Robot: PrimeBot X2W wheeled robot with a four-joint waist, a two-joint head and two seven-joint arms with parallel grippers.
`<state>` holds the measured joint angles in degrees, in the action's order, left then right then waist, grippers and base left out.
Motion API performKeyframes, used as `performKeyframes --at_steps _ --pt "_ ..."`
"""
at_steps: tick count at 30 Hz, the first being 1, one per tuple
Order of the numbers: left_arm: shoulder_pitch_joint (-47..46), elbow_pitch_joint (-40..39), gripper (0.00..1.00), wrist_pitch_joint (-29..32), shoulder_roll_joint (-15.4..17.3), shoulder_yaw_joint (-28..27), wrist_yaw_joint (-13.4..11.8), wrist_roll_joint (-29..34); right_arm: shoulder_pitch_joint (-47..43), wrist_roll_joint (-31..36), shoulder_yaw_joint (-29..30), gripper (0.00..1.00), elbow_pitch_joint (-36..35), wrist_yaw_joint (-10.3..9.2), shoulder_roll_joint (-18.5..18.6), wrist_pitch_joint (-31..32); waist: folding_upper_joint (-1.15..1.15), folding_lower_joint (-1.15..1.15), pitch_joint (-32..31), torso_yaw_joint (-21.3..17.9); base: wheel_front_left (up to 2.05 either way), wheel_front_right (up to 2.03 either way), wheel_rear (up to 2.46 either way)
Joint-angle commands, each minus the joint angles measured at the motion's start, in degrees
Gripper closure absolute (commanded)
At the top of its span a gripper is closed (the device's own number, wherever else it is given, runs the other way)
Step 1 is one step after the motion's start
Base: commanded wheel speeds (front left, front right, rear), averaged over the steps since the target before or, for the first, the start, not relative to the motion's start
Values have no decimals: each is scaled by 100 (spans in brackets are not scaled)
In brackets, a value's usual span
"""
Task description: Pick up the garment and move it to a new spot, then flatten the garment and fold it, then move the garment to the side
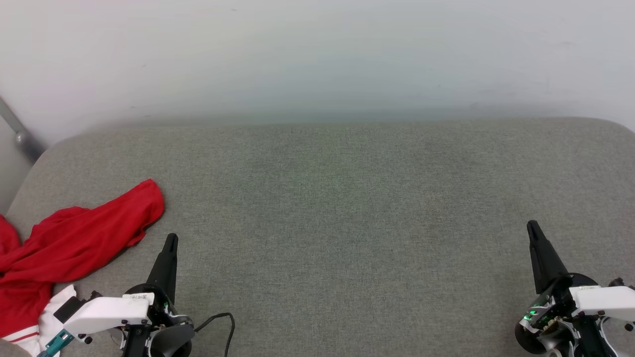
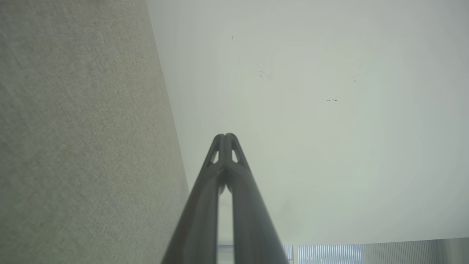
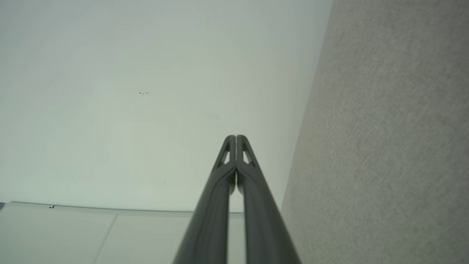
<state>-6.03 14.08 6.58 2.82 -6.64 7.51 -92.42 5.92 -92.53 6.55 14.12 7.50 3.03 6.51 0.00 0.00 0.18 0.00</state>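
- The garment (image 1: pixel 74 243) is bunched up at the far left edge of the grey fabric-covered tabletop (image 1: pixel 347 223) in the head view. It's mostly a red heap, with one red flap reaching up and right toward the middle.
- A bit of white sleeve (image 1: pixel 54 307) pokes out at the bottom of the pile, with red-and-white striped trim (image 1: pixel 22 336) right at the frame's lower left corner. Part of the shirt runs off the left side of the picture, so I can't tell how much more there is. No print visible from here.
- The left end effector (image 1: pixel 171 239) sits at lower left, just to the right of the garment and not touching it. Its two dark fingers are pressed together into a single spike pointing up the frame, with nothing between them.
- The left wrist view backs that up: left end effector (image 2: pixel 226 136) has its tips meeting, nothing pinched, grey fabric to the left and pale wall behind.
- The right end effector (image 1: pixel 532 227) is over at lower right, well apart from the garment, with its fingers also together and empty.
- It's the same story in the right wrist view, where the right end effector (image 3: pixel 235 137) has its fingertips touching, with fabric on the right and wall on the left.
- A thin black cable (image 1: pixel 225 320) loops beside the left wrist.
- A pale wall (image 1: pixel 317 59) runs along the back edge of the tabletop, and a grey metal bar (image 1: pixel 17 131) angles in at the far left.
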Motion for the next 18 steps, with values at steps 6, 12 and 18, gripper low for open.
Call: performKeyframes --at_steps 6,12,18 --pt "-46 1 100 10 -10 -8 21 5 73 34 4 100 8 -2 -22 5 0 0 0 0 0 0 0" --pt "-46 1 100 10 -10 -8 21 5 73 34 4 100 8 -2 -22 5 0 0 0 0 0 0 0" --pt "-46 1 100 10 -10 -8 21 5 73 34 4 100 8 -2 -22 5 0 0 0 0 0 0 0"
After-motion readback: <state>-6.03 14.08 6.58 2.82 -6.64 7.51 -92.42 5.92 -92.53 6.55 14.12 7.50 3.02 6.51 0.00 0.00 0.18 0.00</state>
